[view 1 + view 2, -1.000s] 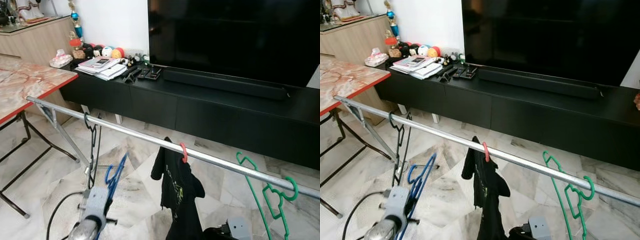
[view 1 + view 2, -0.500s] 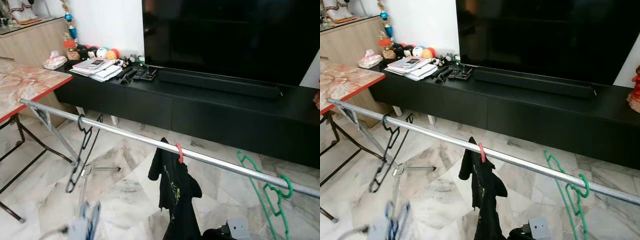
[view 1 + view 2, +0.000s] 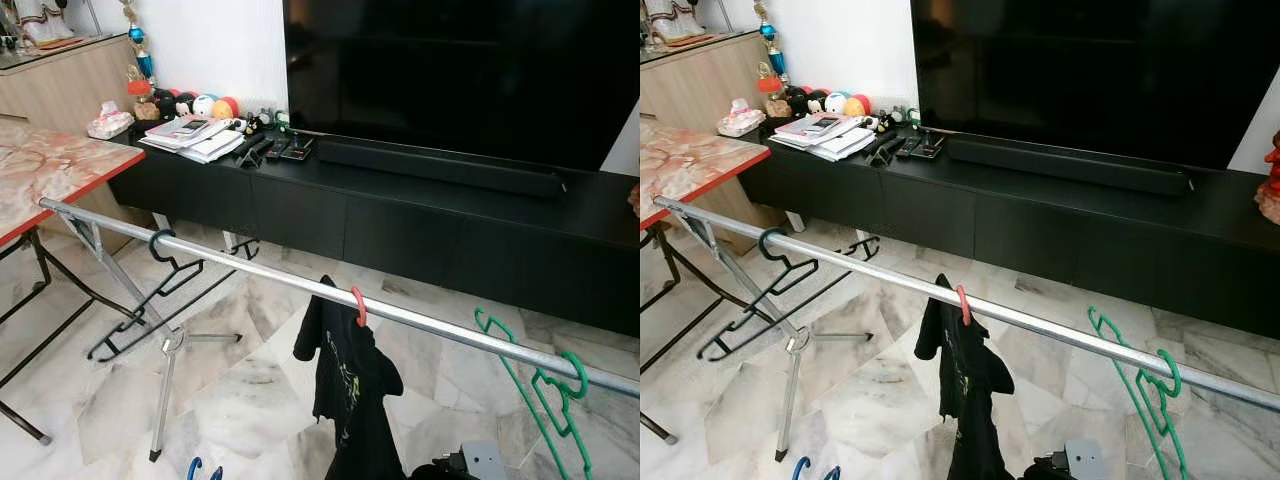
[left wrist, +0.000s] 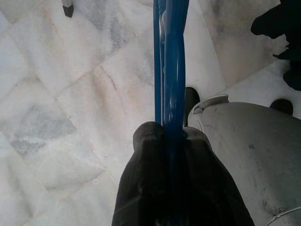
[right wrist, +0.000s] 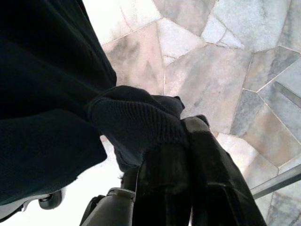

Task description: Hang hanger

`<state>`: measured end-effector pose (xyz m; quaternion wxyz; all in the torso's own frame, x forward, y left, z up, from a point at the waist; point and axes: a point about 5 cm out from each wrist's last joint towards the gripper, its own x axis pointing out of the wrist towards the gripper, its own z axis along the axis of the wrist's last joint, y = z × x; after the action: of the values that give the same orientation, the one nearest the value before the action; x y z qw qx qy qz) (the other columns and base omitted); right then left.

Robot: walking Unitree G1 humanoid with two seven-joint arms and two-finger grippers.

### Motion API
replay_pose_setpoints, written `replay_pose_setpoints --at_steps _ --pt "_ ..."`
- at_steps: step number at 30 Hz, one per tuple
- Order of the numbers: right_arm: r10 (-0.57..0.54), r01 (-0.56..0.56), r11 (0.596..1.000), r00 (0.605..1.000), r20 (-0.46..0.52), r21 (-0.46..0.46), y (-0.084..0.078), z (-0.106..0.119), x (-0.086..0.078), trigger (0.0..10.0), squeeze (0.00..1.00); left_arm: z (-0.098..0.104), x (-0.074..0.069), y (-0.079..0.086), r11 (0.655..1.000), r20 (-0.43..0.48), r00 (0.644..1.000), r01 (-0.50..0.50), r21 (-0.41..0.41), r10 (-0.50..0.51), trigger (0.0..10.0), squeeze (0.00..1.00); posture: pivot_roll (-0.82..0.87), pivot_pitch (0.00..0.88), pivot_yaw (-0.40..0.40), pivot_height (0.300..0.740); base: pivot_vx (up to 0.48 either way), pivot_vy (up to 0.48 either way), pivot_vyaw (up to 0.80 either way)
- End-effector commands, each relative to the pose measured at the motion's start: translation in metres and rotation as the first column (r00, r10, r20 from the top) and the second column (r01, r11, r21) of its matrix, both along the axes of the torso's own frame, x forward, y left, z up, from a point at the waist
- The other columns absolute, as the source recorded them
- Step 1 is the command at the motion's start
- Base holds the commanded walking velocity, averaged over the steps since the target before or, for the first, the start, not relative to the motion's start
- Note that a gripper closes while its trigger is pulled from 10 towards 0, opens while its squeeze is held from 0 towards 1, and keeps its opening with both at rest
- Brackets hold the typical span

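Blue plastic hanger (image 4: pixel 168 61): clamped between the two black fingers (image 4: pixel 146 150) of the left gripper (image 4: pixel 165 141), its thin bars running out edge-on over the marble floor (image 4: pixel 61 108); its tip also peeks in at the bottom edge of the head views (image 3: pixel 192 468), low and well below the rail.
Rail: silver metal rail (image 3: pixel 420 318), slanting across the scene on a folding stand, in front of a black TV cabinet (image 3: pixel 420 220).
Already on the rail: black hanger (image 3: pixel 160 290) near the left end, tilted well off vertical; red hook (image 3: pixel 359 303) carrying a black garment (image 3: pixel 350 385) at the middle; green hanger (image 3: pixel 545 400) towards the right.
Right gripper (image 5: pixel 188 141): fingers together, pinching a fold of black knit fabric (image 5: pixel 136 127), which looks to be the hem of that garment.
Handling, judged: light and thin, fairly stiff along its length but springy across it; smooth plastic, so it may twist or slip in a narrow pinch (a hold on the straight bar below the hook seems steadiest).
Where to hold: keep the hook end free and uppermost, so that it can drop over the bare stretch of rail between the black hanger and the red hook.
Risk, judged: the hook could snag a neighbouring hanger or glance off the round rail.
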<state>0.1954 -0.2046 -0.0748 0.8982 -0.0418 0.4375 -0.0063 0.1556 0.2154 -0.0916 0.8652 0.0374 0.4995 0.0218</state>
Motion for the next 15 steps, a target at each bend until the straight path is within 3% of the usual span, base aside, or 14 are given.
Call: replay_pose_setpoints --at_steps 1,15 --pt "-0.01 0.01 1.0 1.0 -0.005 0.01 0.001 -0.001 -0.001 10.0 0.0 -0.002 -0.005 0.003 1.0 -0.03 1.0 0.009 0.015 -0.009 10.0 0.0 0.05 0.0 0.005 0.74 0.0 0.277 0.0" --pt "-0.004 0.005 1.0 1.0 -0.023 0.008 0.002 -0.002 -0.003 10.0 0.0 -0.004 -0.02 0.015 0.999 -0.074 0.997 0.024 0.032 -0.022 10.0 0.0 0.05 0.0 0.007 0.74 0.0 0.47 0.0"
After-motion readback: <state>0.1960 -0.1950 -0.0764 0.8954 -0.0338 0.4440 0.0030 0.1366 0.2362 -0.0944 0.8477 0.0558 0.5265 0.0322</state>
